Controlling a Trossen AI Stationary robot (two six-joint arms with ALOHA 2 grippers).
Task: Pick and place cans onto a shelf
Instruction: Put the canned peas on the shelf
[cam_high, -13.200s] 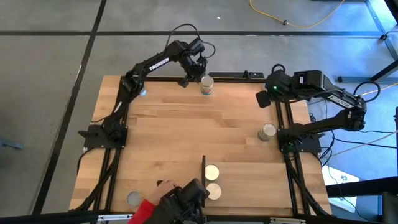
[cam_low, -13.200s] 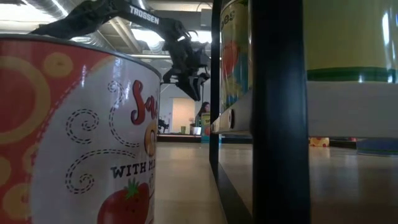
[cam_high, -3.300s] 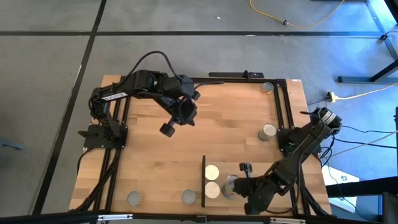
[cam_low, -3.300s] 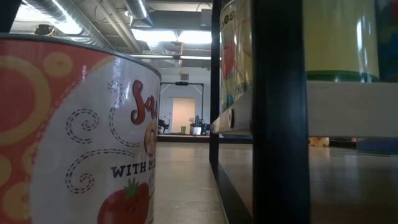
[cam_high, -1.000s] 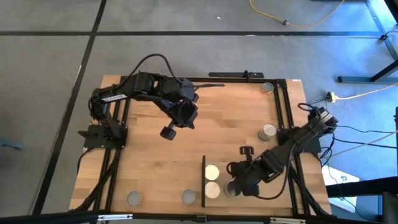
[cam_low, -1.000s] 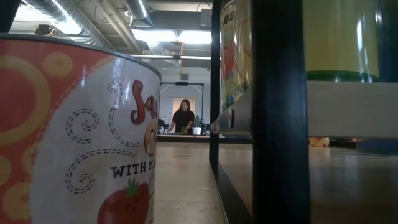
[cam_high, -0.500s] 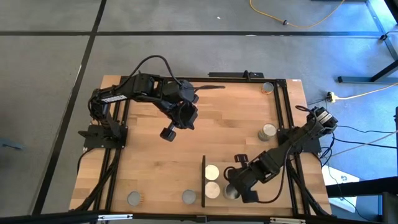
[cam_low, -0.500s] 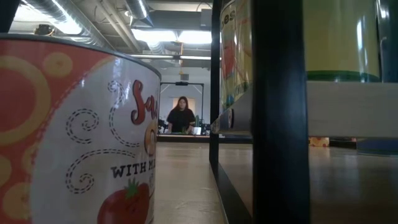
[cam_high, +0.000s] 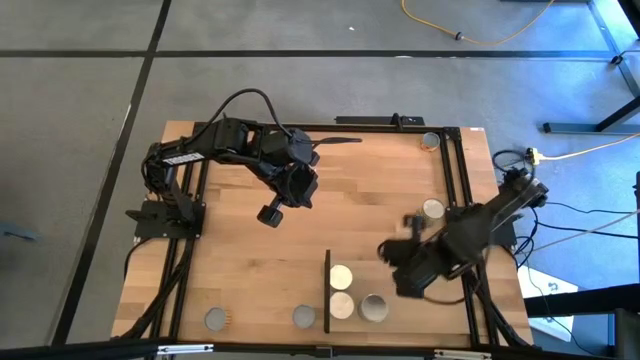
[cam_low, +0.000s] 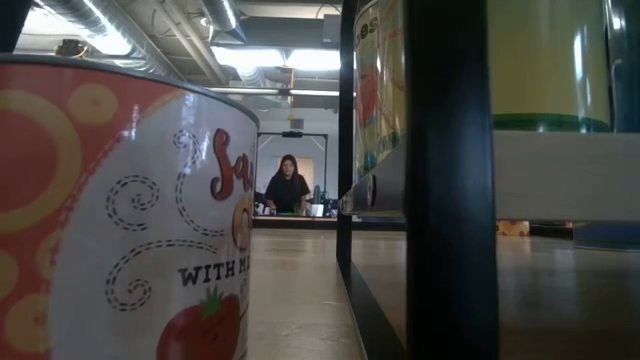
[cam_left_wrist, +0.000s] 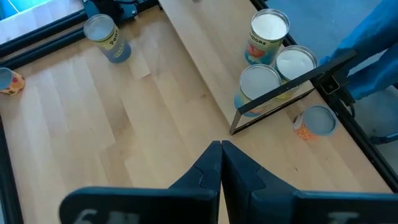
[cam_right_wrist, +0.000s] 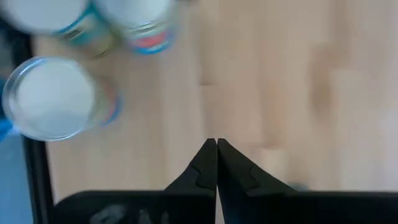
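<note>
The shelf (cam_high: 328, 270) lies at the table's near edge, its black upright edge on the left. Three cans stand on it: two pale-topped ones (cam_high: 341, 277) (cam_high: 342, 305) and a grey-topped one (cam_high: 373, 307). They also show in the left wrist view (cam_left_wrist: 258, 81). Loose cans stand on the table at the near left (cam_high: 215, 319), beside the shelf (cam_high: 304, 316) and at the right (cam_high: 432, 209). My right gripper (cam_high: 402, 274) (cam_right_wrist: 216, 144) hangs shut above the table, just far-right of the shelf cans. My left gripper (cam_high: 270, 213) (cam_left_wrist: 221, 146) hovers shut over the table's middle.
Another can (cam_high: 430, 141) stands at the far right corner. In the low view a red can (cam_low: 120, 220) fills the left and the shelf's black upright (cam_low: 450, 180) the right. A person (cam_low: 287, 185) stands far behind the table. Bare wood lies between the arms.
My right gripper has come down from the table's far right toward the grey-topped can on the shelf, turning as it went. That can now stands on the shelf. The person in the background has shifted slightly.
</note>
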